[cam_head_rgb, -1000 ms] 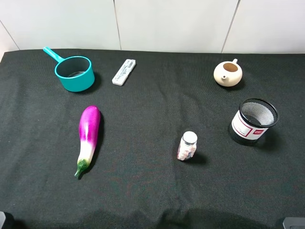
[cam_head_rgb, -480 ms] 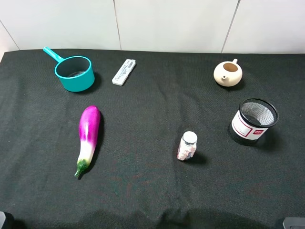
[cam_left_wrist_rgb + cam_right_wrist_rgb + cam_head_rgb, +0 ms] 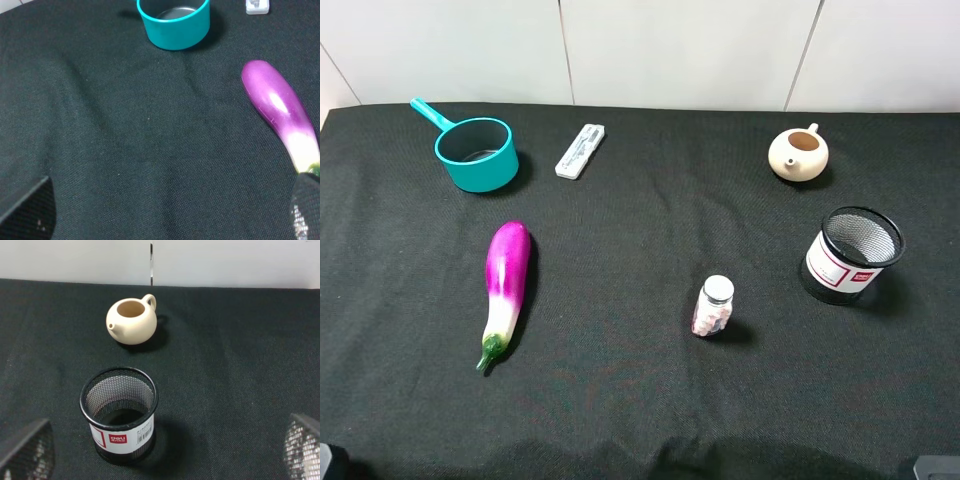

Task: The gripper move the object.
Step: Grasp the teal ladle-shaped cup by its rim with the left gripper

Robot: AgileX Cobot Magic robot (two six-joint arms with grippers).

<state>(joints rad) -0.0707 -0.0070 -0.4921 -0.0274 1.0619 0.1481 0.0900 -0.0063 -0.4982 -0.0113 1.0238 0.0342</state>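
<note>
Exterior high view shows nothing has shifted: teal saucepan (image 3: 476, 155) sits untouched; left claw (image 3: 165, 215) and right claw (image 3: 162, 450) both gape apart, approach pending.

Teal saucepan (image 3: 480, 172) sits upright (grey inside) far left.

Little of the robot shows. The left gripper (image 3: 165, 212) appears only as two fingertips (image 3: 27, 210) – black, flat-faced wedges with a fine dotted grid over their faces and a few pale specks on one. The right gripper (image 3: 165, 450) has the same kind of fingers (image 3: 27, 452), dark grey to black, covered in a mesh-like pattern – one face catches the light and looks a paler grey.
</note>
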